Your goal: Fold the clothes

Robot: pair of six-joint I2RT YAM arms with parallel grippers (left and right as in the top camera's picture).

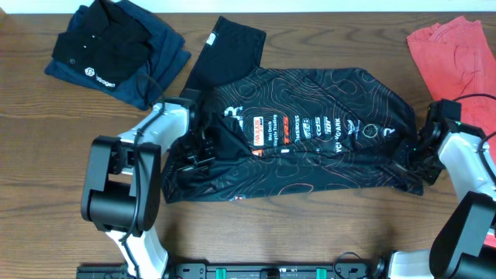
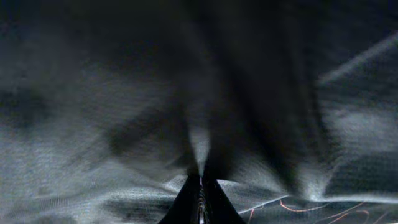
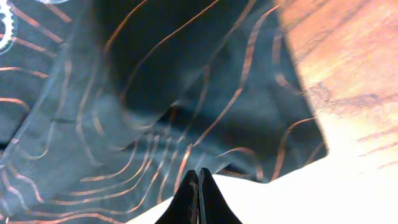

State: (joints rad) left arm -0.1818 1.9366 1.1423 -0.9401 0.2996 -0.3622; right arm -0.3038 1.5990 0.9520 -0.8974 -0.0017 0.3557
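- Bare worktop [image 1: 310, 225] before the near hem; arms crowding both sides.
- Jersey [image 1: 310, 147] mid-worktop, spread but rumpled: black, orange-white contour lines, one logo row.
- Left pincer [image 2: 200, 186] and right pincer [image 3: 198, 180] each closed tight, pinching jersey fabric.
- One jersey, one dark polo [image 1: 116, 54] far left, one coral garment [image 1: 457, 54] far right.

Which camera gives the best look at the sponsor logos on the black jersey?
Overhead: the sponsor logos read as a full row across the jersey. Left wrist shows only blurred dark fabric; right wrist shows contour lines and a sliver of one white emblem.
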